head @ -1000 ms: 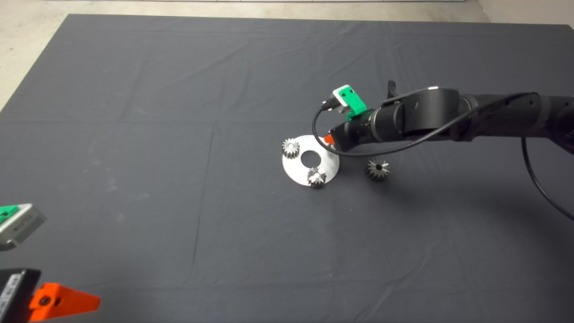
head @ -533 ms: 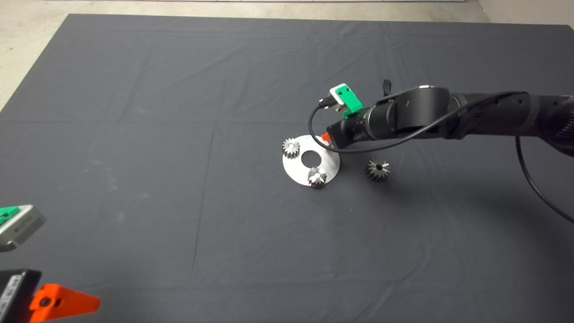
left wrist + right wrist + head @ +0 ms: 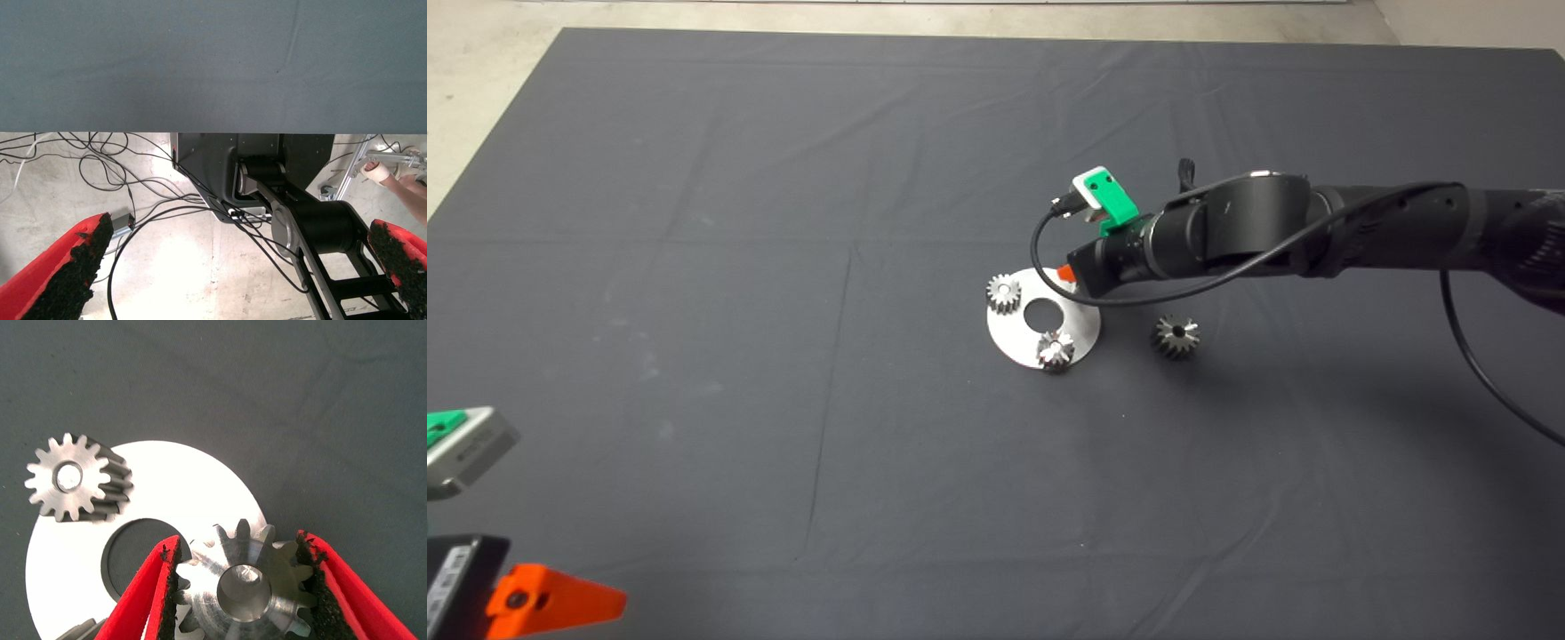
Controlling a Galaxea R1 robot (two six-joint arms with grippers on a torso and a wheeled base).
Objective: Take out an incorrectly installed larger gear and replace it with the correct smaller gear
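In the right wrist view my right gripper is shut on the smaller gear, a steel gear with teeth and a central hole, with a pad pressed on each side. It is held over the round steel plate, beside the plate's centre hole. In the head view this gripper is over the plate's far right edge and hides the gear. The larger gear, dark grey, lies on the mat to the right of the plate. My left gripper is parked at the lower left, with its fingers wide open.
A pale small gear with straight teeth stands on the plate's left side. Another small gear stands on its near edge. The right arm's black cable loops over the plate. Beyond the mat, the left wrist view shows floor cables and a person's hand.
My right arm and gripper have shifted slightly left and farther back over the plate. The plate, the other gears and the left arm have not moved.
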